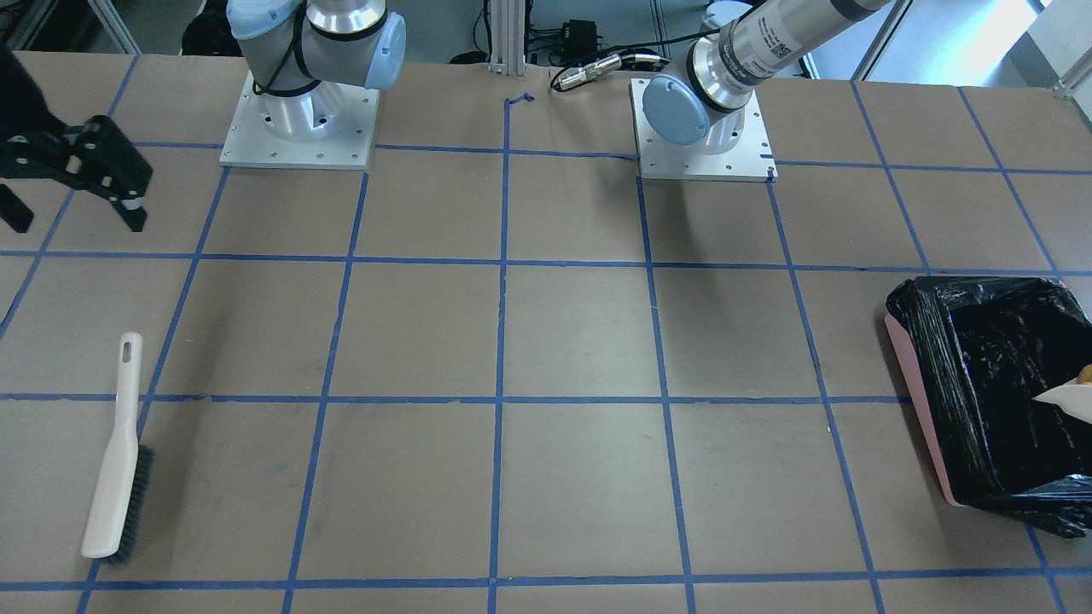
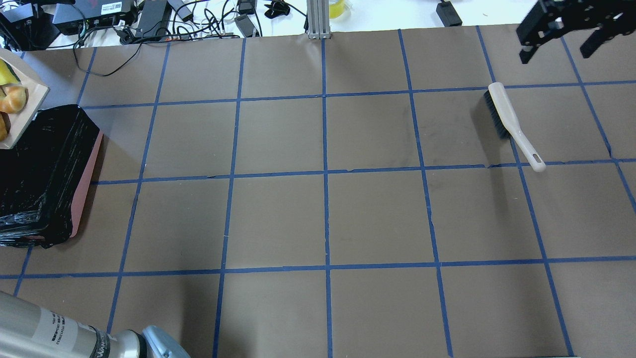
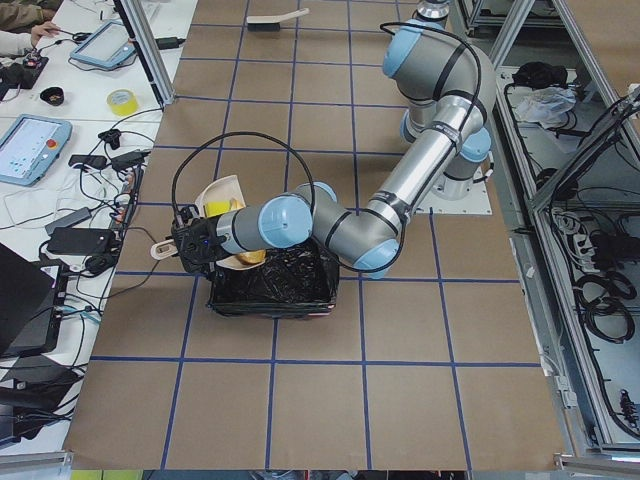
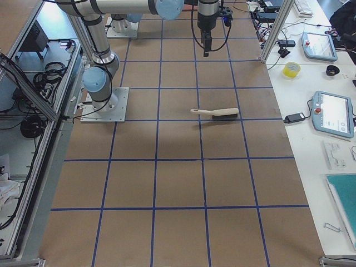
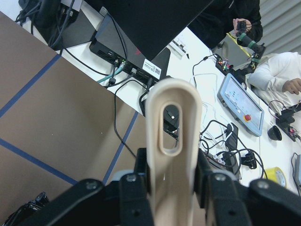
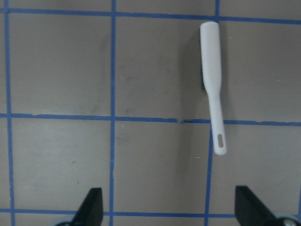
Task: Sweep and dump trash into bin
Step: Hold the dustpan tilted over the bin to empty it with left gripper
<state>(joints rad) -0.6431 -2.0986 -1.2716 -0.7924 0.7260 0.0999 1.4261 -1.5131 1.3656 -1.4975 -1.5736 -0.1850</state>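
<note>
The pink bin (image 2: 87, 169) with a black bag liner sits at the table's left end; it also shows in the front view (image 1: 917, 375) and the left view (image 3: 275, 290). My left gripper (image 5: 173, 188) is shut on the handle of the beige dustpan (image 2: 25, 107), held tilted over the bin's far edge. The trash lies in the dustpan: a yellow sponge (image 2: 6, 75), a tan bread crescent (image 2: 13, 98) and a brown potato-like lump (image 2: 2, 127). My right gripper (image 2: 559, 32) is open and empty, above the far right of the table.
A beige hand brush (image 2: 512, 124) with dark bristles lies flat on the table below the right gripper, also in the right wrist view (image 6: 212, 84). Cables and devices (image 2: 149, 20) lie beyond the table's far edge. Both arm bases (image 1: 299, 119) stand at the robot side.
</note>
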